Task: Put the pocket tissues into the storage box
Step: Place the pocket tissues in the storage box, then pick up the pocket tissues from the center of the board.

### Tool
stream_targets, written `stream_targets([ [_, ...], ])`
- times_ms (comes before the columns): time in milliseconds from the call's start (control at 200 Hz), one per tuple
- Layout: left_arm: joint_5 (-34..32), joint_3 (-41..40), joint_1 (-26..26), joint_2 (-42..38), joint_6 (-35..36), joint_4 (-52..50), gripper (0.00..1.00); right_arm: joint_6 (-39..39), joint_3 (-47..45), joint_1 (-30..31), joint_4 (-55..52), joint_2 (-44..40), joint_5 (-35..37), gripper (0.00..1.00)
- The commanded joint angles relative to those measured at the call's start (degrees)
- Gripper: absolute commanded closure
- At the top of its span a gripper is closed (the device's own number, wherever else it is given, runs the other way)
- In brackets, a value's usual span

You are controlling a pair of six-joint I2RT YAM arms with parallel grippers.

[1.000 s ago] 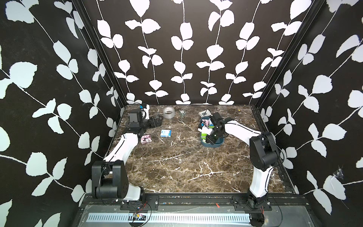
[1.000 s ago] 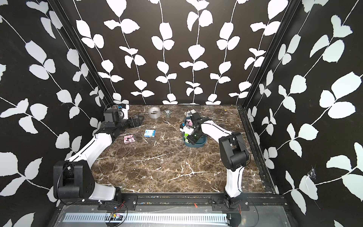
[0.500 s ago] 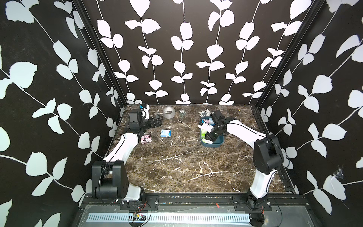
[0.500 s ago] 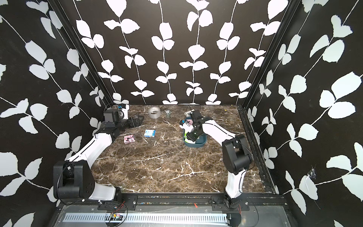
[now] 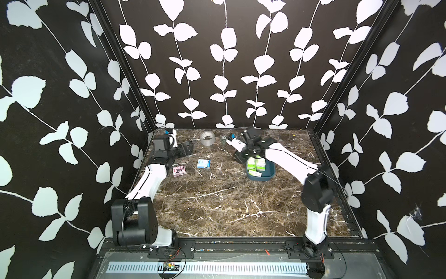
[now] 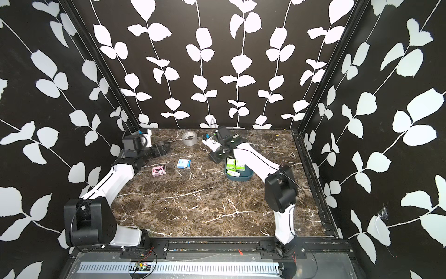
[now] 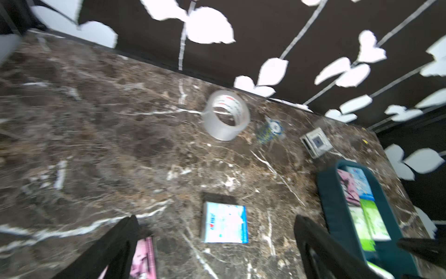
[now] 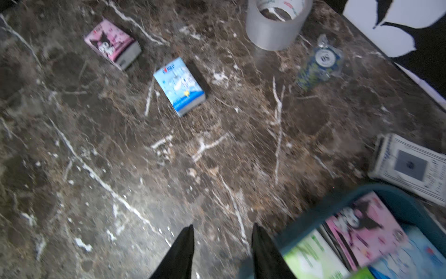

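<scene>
Right gripper (image 8: 222, 232): lifted clear of storage box (image 5: 261, 177), jaws parted, empty, pack apparently delivered; left gripper (image 7: 214, 218) spread; blue pack (image 5: 203, 163), pink pack (image 5: 179, 170) remain outside it.

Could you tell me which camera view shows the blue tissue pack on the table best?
Right wrist view: the blue pack is whole, its print clearest. Left wrist view blurs it; in both top views it is tiny.
</scene>
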Motion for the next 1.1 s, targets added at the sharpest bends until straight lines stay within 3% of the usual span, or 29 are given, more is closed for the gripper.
stream_targets([
  [0,-0.5,-0.7,3.5,-4.1,0.3,-2.7,0.01,4.3,5.2,2.2,0.9,5.5,-2.4,0.53],
  [155,-0.4,-0.6,6.4,-5.1,1.7,-5.8,0.01,5.5,13.8,4.6,1.4,13.6,-3.7,0.49],
  [425,4.7,-5.7,6.9,-4.8,-6.0,0.6,0.01,0.5,26.1,7.5,1.8,24.7,-0.3,0.25],
  [585,5.5,-6.7,6.9,-5.4,-6.3,2.1,0.01,-1.9,32.9,7.7,-0.3,30.1,-1.1,0.06],
  [1090,7.3,-8.1,6.9,-7.0,-5.4,1.3,0.01,-1.4,45.7,8.0,0.3,41.1,-2.3,0.01],
])
